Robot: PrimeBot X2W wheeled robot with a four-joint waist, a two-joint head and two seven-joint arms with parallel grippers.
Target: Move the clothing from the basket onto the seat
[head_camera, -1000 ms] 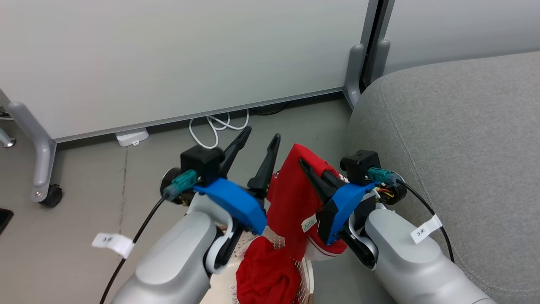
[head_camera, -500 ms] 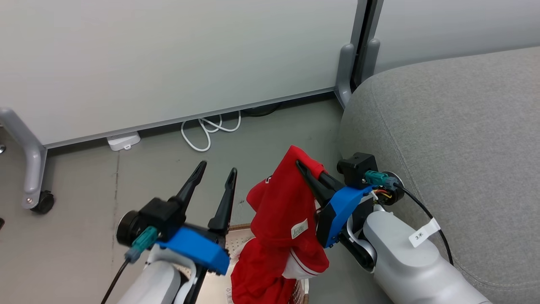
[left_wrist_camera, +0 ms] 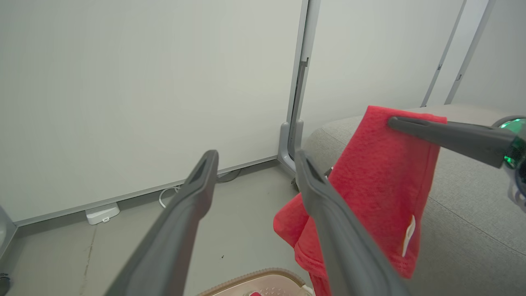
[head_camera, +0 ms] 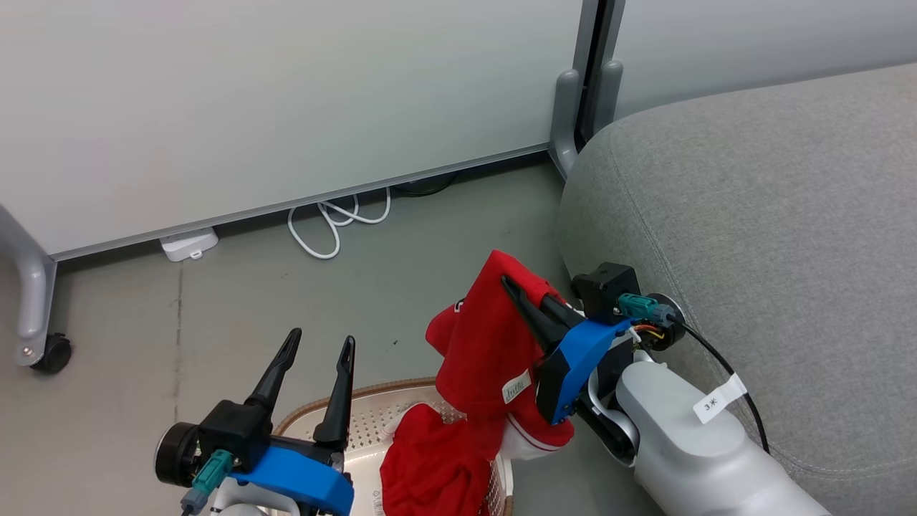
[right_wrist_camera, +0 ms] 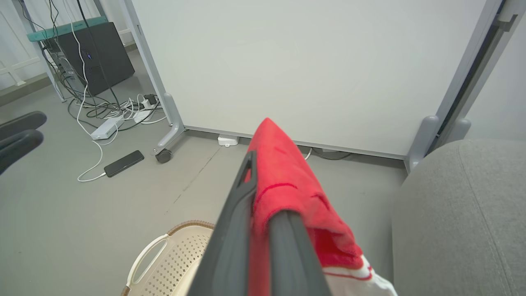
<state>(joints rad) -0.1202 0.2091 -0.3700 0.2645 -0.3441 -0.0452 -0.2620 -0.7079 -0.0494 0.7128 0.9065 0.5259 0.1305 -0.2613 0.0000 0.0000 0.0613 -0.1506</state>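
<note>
- From the head: mid-transfer, by the look of it. Grips a soft red jersey garment with white trim (head_camera: 480, 351) in the right end effector (head_camera: 514, 288), pinched tight on a fold at the top. Hangs limp from there, down towards the small cream-white perforated plastic basket with a brown woven-look rim (head_camera: 362, 423) on the grey floor (head_camera: 251, 308).
- Meets a crumpled red heap (head_camera: 430, 466) inside the basket. Hard to tell whether that is a second garment or the same cloth trailing.
- Holds the left end effector (head_camera: 321, 337) spread wide and empty, over the basket's left side.
- Puts the large grey woven-fabric seat cushion (head_camera: 752, 215), rounded at the edge and stitched along a seam, just right of the raised garment. No red on its visible part.
- From the left wrist: looks between two wide-apart, empty fingers at nubby red knit draped from the other arm's closed finger. Picks out a small white label (left_wrist_camera: 409, 234) on the cloth, with grey cushion behind.
- From the right wrist: shows red fabric folded over and squeezed between shut fingers, with a white-trimmed edge drooping below. Catches the basket's handle slot and perforations at lower left and the cushion at right.
- Next, probably: calls for a lift clear of the basket and the cushion's rounded edge, a swing right over the seat, then a release. Expect slack cloth to drag or snag on the rim.
</note>
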